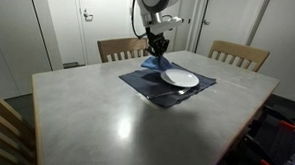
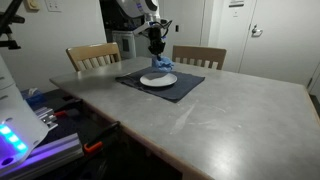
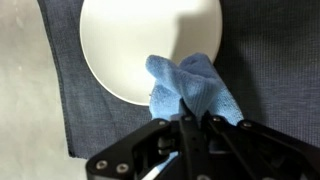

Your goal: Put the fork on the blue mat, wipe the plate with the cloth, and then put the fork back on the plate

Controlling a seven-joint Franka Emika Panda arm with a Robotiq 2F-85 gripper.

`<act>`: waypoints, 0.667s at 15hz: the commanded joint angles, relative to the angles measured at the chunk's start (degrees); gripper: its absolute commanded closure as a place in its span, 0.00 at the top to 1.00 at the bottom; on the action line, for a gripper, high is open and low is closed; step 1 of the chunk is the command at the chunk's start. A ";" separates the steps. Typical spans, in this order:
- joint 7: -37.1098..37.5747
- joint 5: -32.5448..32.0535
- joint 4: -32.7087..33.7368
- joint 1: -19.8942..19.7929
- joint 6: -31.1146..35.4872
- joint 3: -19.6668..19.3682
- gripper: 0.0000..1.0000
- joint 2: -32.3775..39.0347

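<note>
Looks about midway – plate (image 3: 130, 40) bare of the fork, so the first step judged done; thin pale streak on the mat (image 3: 60, 100) beside the plate in an exterior view, probably the fork (image 1: 159, 93), too small to be sure. Claw (image 3: 190, 125) pressed together, pinching the cloth (image 3: 195, 85) bunched over the plate's rim – wiping judged done, the fork's return left. Smooth glossy round white plate, soft creased bright-blue cloth, flat woven dark mat, matt grey desk (image 3: 15, 100)
</note>
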 commanded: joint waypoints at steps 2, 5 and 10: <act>-2.28 0.23 -0.36 0.99 7.58 1.94 0.02 1.37; -6.51 2.24 -0.39 0.64 11.34 4.35 0.02 2.65; -13.38 6.05 -1.10 -0.09 13.18 6.87 0.02 3.63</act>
